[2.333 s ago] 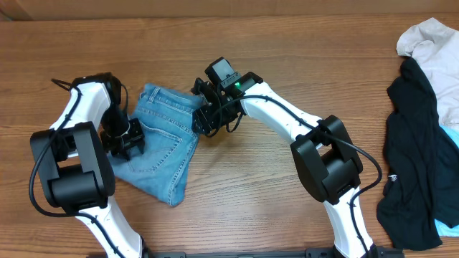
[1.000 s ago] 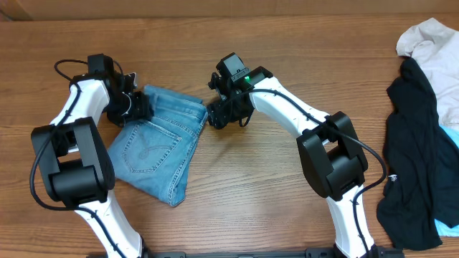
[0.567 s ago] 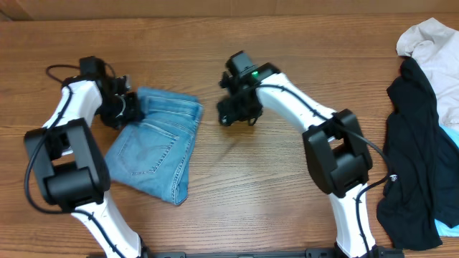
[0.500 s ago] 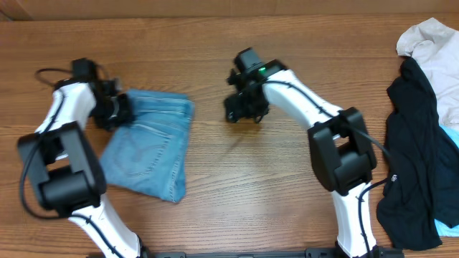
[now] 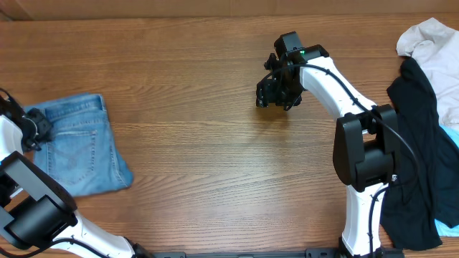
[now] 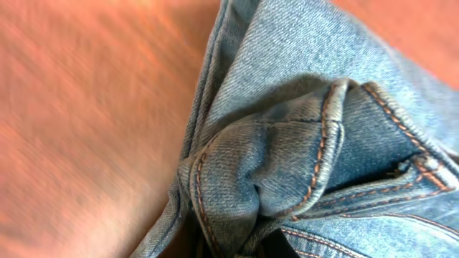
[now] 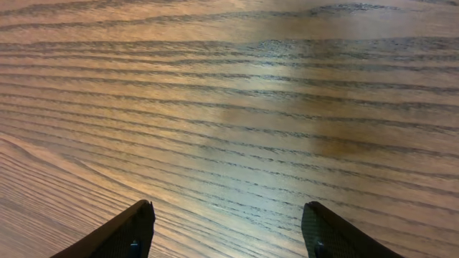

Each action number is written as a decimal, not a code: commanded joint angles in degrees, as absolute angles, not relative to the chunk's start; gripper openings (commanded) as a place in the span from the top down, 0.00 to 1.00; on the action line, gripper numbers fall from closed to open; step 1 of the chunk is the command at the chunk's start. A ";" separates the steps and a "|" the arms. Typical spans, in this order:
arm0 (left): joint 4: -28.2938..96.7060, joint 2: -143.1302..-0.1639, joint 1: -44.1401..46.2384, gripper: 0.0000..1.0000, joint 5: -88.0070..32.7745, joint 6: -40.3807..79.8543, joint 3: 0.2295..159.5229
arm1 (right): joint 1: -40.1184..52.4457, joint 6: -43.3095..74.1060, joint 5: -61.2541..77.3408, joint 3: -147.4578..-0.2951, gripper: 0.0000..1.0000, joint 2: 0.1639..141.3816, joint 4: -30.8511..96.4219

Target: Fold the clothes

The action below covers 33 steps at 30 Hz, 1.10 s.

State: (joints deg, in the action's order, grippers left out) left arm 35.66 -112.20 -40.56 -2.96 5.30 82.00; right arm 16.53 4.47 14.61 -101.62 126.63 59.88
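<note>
Overhead: jeans lie lengthwise near-to-far (slightly tilted), waistband farthest.

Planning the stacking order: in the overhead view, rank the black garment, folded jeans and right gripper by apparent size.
1. black garment, largest, though only somewhat bigger than the next
2. folded jeans
3. right gripper, clearly smallest

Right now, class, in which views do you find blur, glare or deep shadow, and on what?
Left wrist view: the table smears into blur on the left, while the jeans' stitching is fairly sharp. Right wrist view: crisp grain, a pale sheen across the top of the wood, the fingers nearly black. Overhead view: even light, sharp throughout.
</note>
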 commanded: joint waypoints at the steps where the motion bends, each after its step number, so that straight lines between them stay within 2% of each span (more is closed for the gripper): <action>1: 30.79 -110.59 -39.13 0.96 -5.74 3.42 83.22 | 16.27 4.69 14.57 -102.39 0.30 124.33 59.83; 8: 19.84 -110.69 -37.78 0.96 -5.96 1.21 85.32 | 16.27 4.73 14.59 -102.39 0.30 124.33 59.66; 10: 18.00 -110.69 -37.36 0.94 -5.80 1.26 85.36 | 16.27 4.73 14.59 -102.39 0.30 124.33 59.68; 11: 17.61 -110.69 -37.26 0.90 -5.82 1.26 85.38 | 16.27 4.75 14.59 -102.39 0.30 124.33 59.70; 14: 17.91 -110.69 -36.88 0.20 -6.13 1.32 85.84 | 16.27 4.75 14.59 -102.39 0.30 124.33 59.75; 15: 18.98 -110.69 -36.71 0.04 -6.15 1.28 86.39 | 16.27 4.75 14.59 -102.39 0.30 124.33 59.79; 16: 20.40 -110.69 -36.67 0.00 -6.17 1.28 87.13 | 16.27 4.75 14.59 -102.39 0.30 124.33 59.81; 22: 33.80 -110.67 -35.73 0.00 -6.59 1.54 95.96 | 16.27 4.73 14.59 -102.39 0.30 124.33 60.45; 28: 44.95 -110.69 -31.57 0.00 -15.59 1.74 100.07 | 16.27 4.73 14.59 -102.39 0.30 124.33 60.23; 31: 49.41 -111.28 -27.38 0.06 -18.31 1.72 99.35 | 16.27 4.71 14.61 -102.39 0.29 124.33 60.60; 33: 52.58 -111.98 -24.01 0.13 -18.46 1.67 99.09 | 16.27 4.62 14.59 -102.39 0.28 124.33 60.97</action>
